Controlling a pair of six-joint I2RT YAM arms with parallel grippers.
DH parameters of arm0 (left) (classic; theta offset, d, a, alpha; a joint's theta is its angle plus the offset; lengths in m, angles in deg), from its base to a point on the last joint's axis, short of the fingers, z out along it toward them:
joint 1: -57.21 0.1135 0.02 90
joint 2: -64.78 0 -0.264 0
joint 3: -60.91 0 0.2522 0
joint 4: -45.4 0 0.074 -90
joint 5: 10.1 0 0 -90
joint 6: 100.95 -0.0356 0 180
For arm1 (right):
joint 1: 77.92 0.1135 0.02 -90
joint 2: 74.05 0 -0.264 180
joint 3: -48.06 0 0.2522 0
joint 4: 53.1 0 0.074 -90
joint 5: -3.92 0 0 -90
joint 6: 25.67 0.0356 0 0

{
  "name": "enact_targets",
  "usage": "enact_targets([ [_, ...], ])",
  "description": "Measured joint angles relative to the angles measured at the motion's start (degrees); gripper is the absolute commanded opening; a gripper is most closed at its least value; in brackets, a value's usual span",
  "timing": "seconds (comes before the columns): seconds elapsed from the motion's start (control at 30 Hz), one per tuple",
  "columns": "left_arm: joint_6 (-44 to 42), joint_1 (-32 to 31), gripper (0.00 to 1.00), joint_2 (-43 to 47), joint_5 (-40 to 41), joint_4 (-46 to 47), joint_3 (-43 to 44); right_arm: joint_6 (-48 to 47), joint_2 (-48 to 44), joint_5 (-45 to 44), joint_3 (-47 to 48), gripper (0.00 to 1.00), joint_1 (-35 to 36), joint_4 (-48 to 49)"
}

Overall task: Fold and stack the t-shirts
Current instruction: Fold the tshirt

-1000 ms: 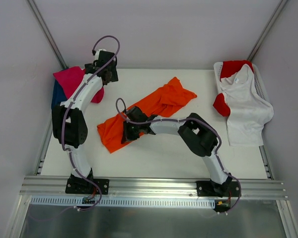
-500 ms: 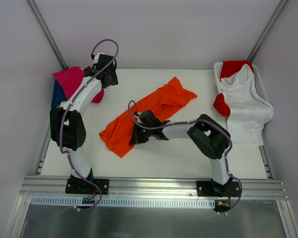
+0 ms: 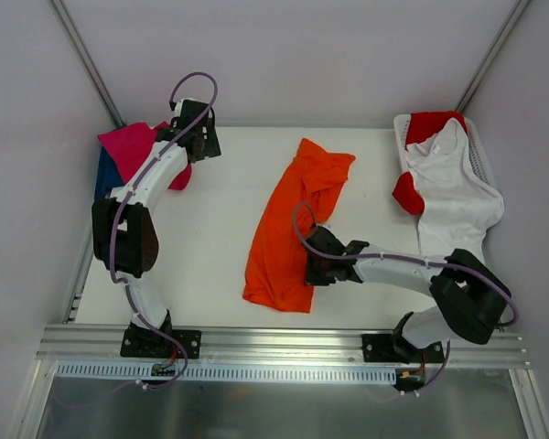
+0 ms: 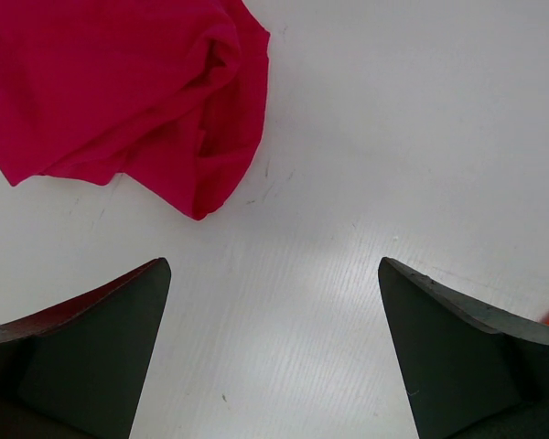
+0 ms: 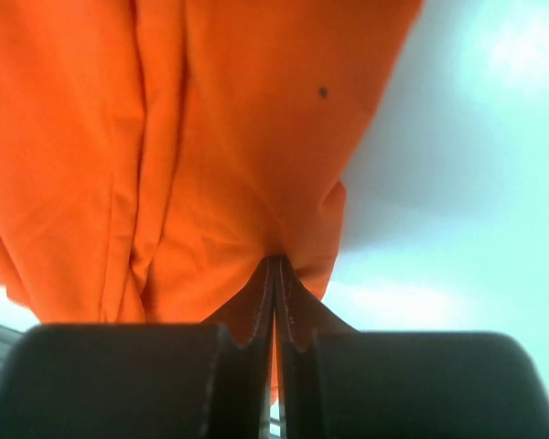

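Observation:
The bright orange t-shirt [image 3: 291, 224] lies in a long strip down the middle of the table. My right gripper [image 3: 309, 272] is shut on its near right edge; the wrist view shows the orange cloth [image 5: 210, 137] pinched between the closed jaws [image 5: 275, 265]. My left gripper [image 3: 199, 146] is open and empty above the table at the far left, beside the magenta-pink t-shirt [image 3: 133, 149], which also shows in the left wrist view [image 4: 119, 91]. The dark blue t-shirt [image 3: 104, 176] lies under the pink one. The white t-shirt [image 3: 453, 197] and the red t-shirt [image 3: 432, 125] hang over the basket.
A white plastic basket [image 3: 480, 155] stands at the far right corner. Metal frame posts [image 3: 87, 59] rise at the back corners. An aluminium rail [image 3: 284, 343] runs along the near edge.
My right gripper has pulled the near end of the orange t-shirt to the right and toward the near edge, swinging the shirt from a diagonal to nearly lengthwise. The left arm has hardly moved.

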Motion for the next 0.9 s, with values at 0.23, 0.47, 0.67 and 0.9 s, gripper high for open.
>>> enact_targets([
  [0.23, 0.0, 0.0, 0.99, -0.7, -1.2, 0.0, 0.0, 5.0, -13.9, -7.0, -7.8, 0.0, 0.0, -13.9],
  [0.47, 0.5, -0.1, 0.99, -0.9, -4.2, 0.1, 0.3, 10.2, -30.9, -12.1, -11.5, 0.94, 2.1, -29.7],
  [0.67, -0.4, -2.0, 0.99, -1.9, -16.7, 3.8, 1.7, 9.9, -40.9, -16.5, -7.3, 0.99, 3.3, -35.5],
  [0.9, -1.3, -9.1, 0.52, -16.0, -44.7, 9.2, 16.8, 7.1, -36.1, -21.9, 2.3, 1.0, 3.3, -36.0],
])
